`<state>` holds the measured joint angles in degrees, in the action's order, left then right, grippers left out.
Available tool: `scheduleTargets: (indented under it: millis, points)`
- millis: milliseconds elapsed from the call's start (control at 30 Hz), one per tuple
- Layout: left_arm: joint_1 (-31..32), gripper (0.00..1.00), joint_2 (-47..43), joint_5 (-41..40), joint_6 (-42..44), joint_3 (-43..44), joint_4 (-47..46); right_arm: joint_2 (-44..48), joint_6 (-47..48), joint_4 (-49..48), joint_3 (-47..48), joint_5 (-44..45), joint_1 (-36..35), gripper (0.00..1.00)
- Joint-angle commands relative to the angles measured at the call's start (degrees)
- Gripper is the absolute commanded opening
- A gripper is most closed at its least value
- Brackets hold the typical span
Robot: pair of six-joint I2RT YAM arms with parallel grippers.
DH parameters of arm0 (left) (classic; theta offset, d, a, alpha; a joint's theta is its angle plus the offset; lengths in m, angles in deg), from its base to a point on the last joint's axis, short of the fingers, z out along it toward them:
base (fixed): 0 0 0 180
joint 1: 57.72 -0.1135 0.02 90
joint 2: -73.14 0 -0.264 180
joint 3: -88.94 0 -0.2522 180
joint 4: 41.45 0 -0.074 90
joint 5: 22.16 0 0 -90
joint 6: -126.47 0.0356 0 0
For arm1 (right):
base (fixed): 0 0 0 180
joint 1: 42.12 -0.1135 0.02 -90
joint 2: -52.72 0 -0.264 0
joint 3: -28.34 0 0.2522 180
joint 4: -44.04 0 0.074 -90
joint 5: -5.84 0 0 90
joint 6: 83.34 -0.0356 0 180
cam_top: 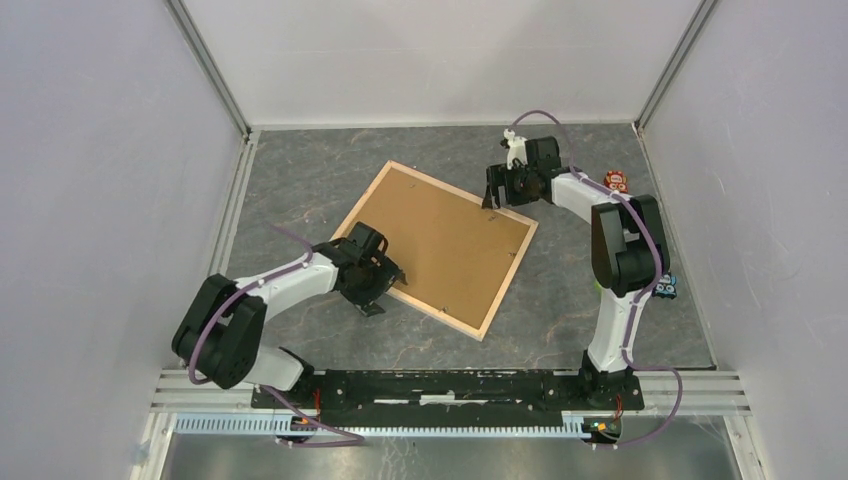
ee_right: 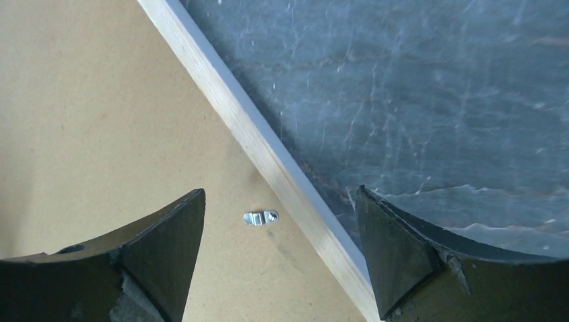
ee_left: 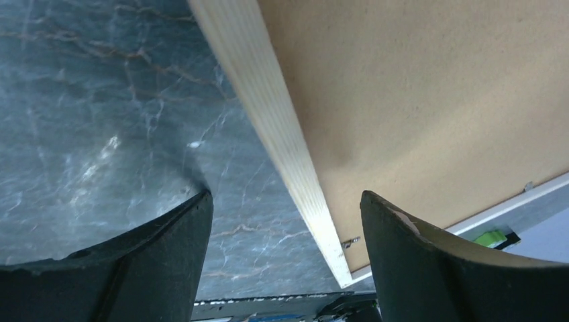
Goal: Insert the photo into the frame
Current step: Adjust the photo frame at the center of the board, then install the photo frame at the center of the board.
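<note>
The pale wooden frame (cam_top: 440,183) lies face down and turned at an angle in the middle of the table, with the brown backing board (cam_top: 440,240) inside it. No photo shows in any view. My left gripper (cam_top: 385,285) is open and empty, its jaws straddling the frame's near-left rail (ee_left: 282,127) from above. My right gripper (cam_top: 497,195) is open and empty over the far-right rail (ee_right: 248,134), one finger above the backing board (ee_right: 100,121) and one above the table. A small metal turn clip (ee_right: 260,217) sits on the board between the right jaws.
The table top is dark marbled grey (cam_top: 300,190), closed in by white walls on three sides. A small red-orange object (cam_top: 615,181) and a small blue one (cam_top: 668,288) lie by the right wall behind the right arm. The arms' mounting rail (cam_top: 450,385) runs along the near edge.
</note>
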<state>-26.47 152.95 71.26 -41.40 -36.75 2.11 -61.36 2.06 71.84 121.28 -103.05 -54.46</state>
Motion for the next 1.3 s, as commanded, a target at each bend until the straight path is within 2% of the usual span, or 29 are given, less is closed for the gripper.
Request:
scheduleTargets:
  millis: [0,200,400,600,700,833,1033,1267]
  points:
    - [0.0,0.85,4.0,-0.2,-2.0,3.2,-4.6,1.6,-1.0,-3.0,-4.8,-3.8,0.3,0.87]
    - [-2.0,0.7,8.8,-5.5,5.5,8.2,-0.9,6.1,-2.4,-3.6,-13.6,-2.0,0.3,0.83]
    - [-6.4,0.58,11.7,-6.7,14.3,12.3,2.0,17.6,-8.2,-8.8,-30.3,-2.4,0.0,0.83]
    - [-10.0,0.4,13.9,-10.3,29.7,18.5,5.3,31.1,-10.1,-10.7,-44.3,2.6,-4.6,0.82]
    - [-10.5,0.35,14.6,-13.0,35.5,20.4,7.4,34.1,-7.4,-7.8,-44.1,9.6,-5.6,0.82]
    - [-11.0,0.34,15.9,-13.1,43.6,21.0,8.1,35.9,-2.5,-4.7,-41.2,18.4,-6.4,0.82]
    - [-11.6,0.23,18.6,-11.2,47.7,21.8,8.9,34.6,1.2,-5.4,-39.2,19.5,-9.3,0.82]
    - [-11.7,0.22,19.0,-9.9,46.4,21.1,7.6,32.1,0.8,-9.0,-39.0,22.1,-10.4,0.8]
